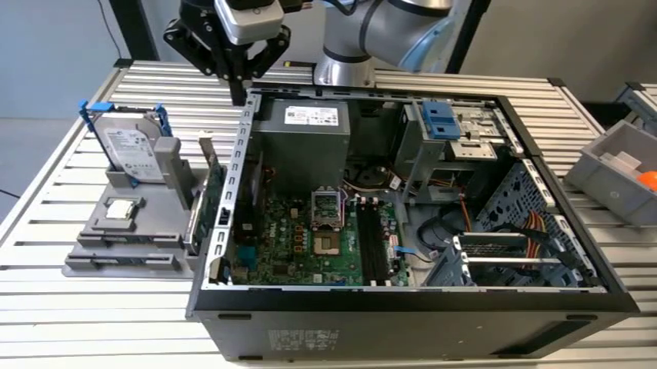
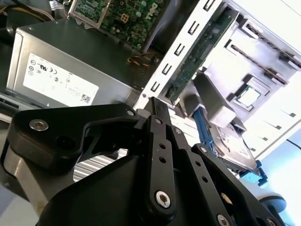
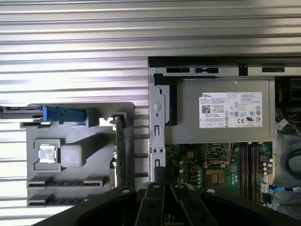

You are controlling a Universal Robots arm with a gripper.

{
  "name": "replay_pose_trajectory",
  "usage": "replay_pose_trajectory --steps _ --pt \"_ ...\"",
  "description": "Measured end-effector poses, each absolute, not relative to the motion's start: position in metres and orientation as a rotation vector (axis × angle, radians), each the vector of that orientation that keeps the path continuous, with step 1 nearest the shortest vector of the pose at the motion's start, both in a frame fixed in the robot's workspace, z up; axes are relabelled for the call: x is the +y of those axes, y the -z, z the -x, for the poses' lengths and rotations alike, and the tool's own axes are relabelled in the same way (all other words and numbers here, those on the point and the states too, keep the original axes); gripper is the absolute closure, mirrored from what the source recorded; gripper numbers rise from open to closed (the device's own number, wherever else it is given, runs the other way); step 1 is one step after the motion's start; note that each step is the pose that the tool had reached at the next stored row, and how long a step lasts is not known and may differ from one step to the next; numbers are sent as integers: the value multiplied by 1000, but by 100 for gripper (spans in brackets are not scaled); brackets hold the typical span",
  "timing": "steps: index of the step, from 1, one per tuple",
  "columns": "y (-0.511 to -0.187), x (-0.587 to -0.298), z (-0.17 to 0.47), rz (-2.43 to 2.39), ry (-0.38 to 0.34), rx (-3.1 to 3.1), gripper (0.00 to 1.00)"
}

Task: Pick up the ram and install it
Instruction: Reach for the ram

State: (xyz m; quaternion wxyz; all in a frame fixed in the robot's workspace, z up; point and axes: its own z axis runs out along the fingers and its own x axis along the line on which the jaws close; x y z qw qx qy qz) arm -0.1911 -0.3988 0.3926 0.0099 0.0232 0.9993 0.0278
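Ram (image 3: 70, 181) in grey holder (image 3: 96, 157) beside open case (image 1: 411, 307)

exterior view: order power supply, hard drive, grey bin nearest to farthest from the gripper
1. Power supply, in the case corner beside the gripper.
2. Hard drive, upright at the exterior view's left.
3. Grey bin, far off at the exterior view's right.

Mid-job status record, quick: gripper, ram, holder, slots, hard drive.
gripper: shut, nothing seen in it, above the case's rear corner
ram: upright in the gray holder, not gripped
gray holder: beside the case, on the exterior view's left
motherboard slots: black, look empty
hard drive: upright in the gray holder
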Motion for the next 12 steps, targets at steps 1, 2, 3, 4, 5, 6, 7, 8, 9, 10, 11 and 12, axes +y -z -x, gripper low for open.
replay_pose_trajectory --steps 1,2,3,4,5,6,7,8,9,10,11,12 --pt "-393 -399 193 -71 -87 3120 100" --pt "-393 -399 195 -70 -87 3120 100" --pt "-393 -399 197 -68 -87 3120 100" --pt "-393 -399 199 -67 -87 3120 100" --pt "-393 -399 201 -66 -87 3120 100" --pt "-393 -399 202 -65 -87 3120 100" --pt "-393 -399 204 -63 -87 3120 100" --pt "-393 -399 206 -62 -87 3120 100" --pt "-393 -399 208 -61 -87 3120 100" --pt "-393 -399 210 -60 -87 3120 100" --pt "-393 -399 212 -58 -87 3120 100" --pt "-393 -399 214 -57 -87 3120 100"
